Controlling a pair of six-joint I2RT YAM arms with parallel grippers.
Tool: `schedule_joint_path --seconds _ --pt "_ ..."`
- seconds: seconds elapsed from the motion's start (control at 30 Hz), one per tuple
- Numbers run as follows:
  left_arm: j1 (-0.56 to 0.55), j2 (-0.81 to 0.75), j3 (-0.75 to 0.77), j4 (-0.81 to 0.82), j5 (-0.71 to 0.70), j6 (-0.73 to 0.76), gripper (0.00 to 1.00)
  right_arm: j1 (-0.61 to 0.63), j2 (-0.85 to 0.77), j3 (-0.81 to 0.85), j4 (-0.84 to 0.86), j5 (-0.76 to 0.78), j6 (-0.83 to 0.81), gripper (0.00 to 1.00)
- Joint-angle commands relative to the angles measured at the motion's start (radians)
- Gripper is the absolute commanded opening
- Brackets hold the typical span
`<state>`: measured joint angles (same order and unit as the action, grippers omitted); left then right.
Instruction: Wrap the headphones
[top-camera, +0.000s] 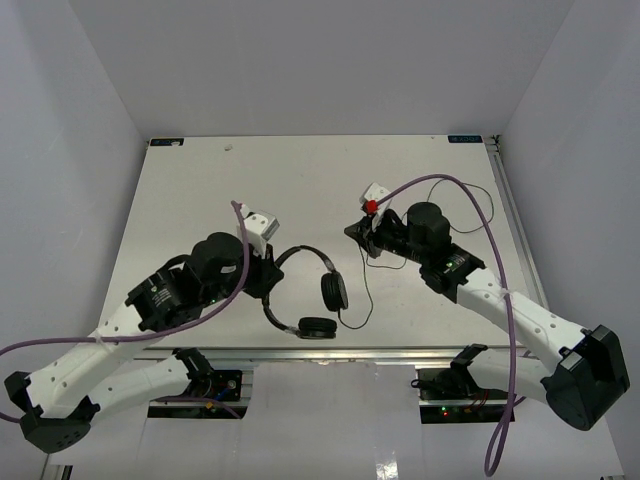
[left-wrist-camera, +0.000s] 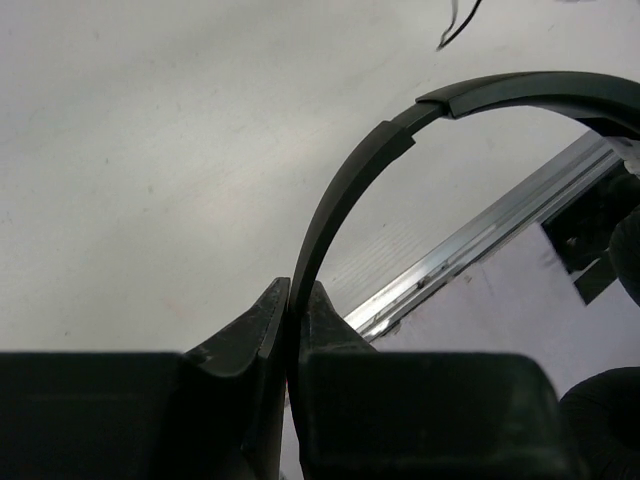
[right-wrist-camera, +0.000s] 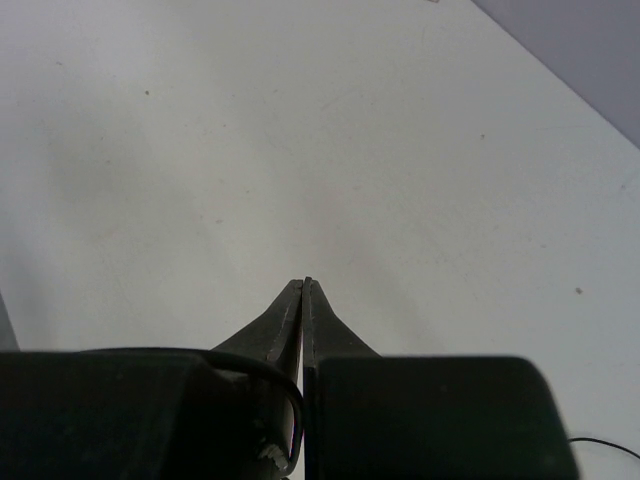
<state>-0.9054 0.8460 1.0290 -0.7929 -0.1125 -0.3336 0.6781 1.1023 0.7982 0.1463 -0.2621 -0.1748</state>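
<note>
The black headphones (top-camera: 318, 300) hang over the table's front middle, the thin headband (top-camera: 300, 250) arching up and both round earcups (top-camera: 334, 291) to the right. My left gripper (top-camera: 268, 272) is shut on the headband's middle; in the left wrist view the headband (left-wrist-camera: 340, 190) rises from between the shut jaws (left-wrist-camera: 297, 290). The thin black cord (top-camera: 367, 290) runs from the earcups up to my right gripper (top-camera: 352, 232). In the right wrist view the jaws (right-wrist-camera: 304, 283) are shut, with the cord (right-wrist-camera: 290, 395) looped into them near the base.
Thick purple cables (top-camera: 450, 185) arc over both arms. More thin cord (top-camera: 485, 205) loops on the table behind the right arm. The aluminium front rail (top-camera: 350, 352) lies just below the earcups and shows in the left wrist view (left-wrist-camera: 480, 235). White walls enclose the table.
</note>
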Motion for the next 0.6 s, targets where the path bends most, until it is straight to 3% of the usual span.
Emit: schedule_joint_path --seconds 0.0,0.27,0.57 --pt "-0.001 -0.106 0.038 0.187 0.073 -0.085 0.00 0.001 0.035 -0.042 0.121 -0.095 0.107 0.08" --pt "-0.002 -0.168 -0.086 0.416 0.244 -0.162 0.00 0.049 0.130 -0.011 0.244 -0.151 0.195 0.08" --pt "-0.001 -0.120 -0.128 0.490 0.394 -0.210 0.00 0.057 0.216 0.037 0.277 -0.128 0.215 0.08"
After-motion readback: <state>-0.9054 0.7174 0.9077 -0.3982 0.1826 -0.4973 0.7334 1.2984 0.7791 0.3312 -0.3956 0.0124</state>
